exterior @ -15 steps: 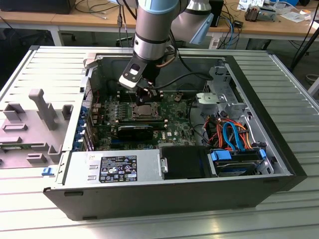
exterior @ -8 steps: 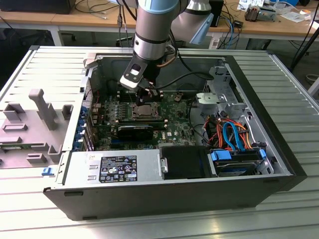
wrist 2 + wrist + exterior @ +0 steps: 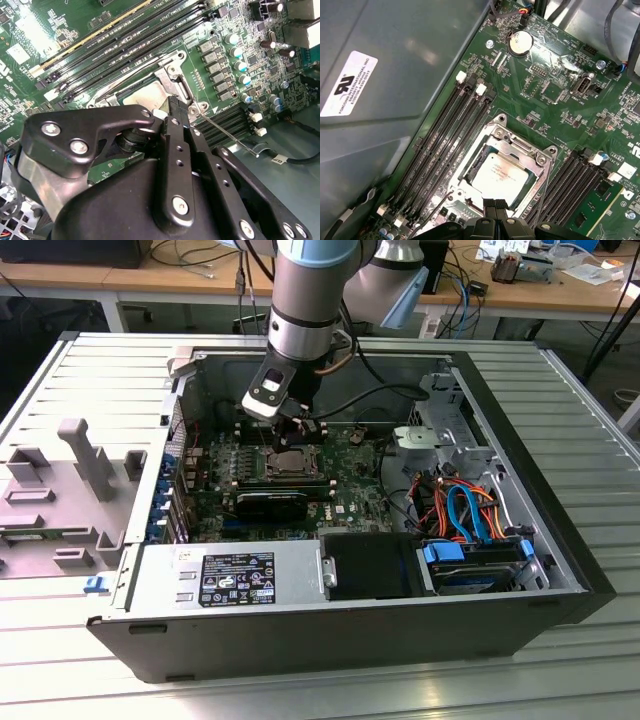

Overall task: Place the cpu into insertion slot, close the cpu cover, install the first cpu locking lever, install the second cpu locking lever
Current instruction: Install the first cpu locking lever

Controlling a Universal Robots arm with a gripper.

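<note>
One open computer case [image 3: 330, 645] is lying on a ribbed grey table [image 3: 100, 380], wooden desks [image 3: 120, 278] standing behind. The gripper [image 3: 495, 204], fingers together, is touching the cpu cover [image 3: 517, 144], seemingly closed over the cpu [image 3: 499, 172] sitting in the insertion slot [image 3: 470, 170].

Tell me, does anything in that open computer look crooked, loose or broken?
Nothing looks broken or spilled. The silver-grey square cpu lies squarely inside the thin silver metal cpu cover. One thing stands out: in the second wrist view a thin silver wire lever juts away from the cover, apparently unlatched.
</note>
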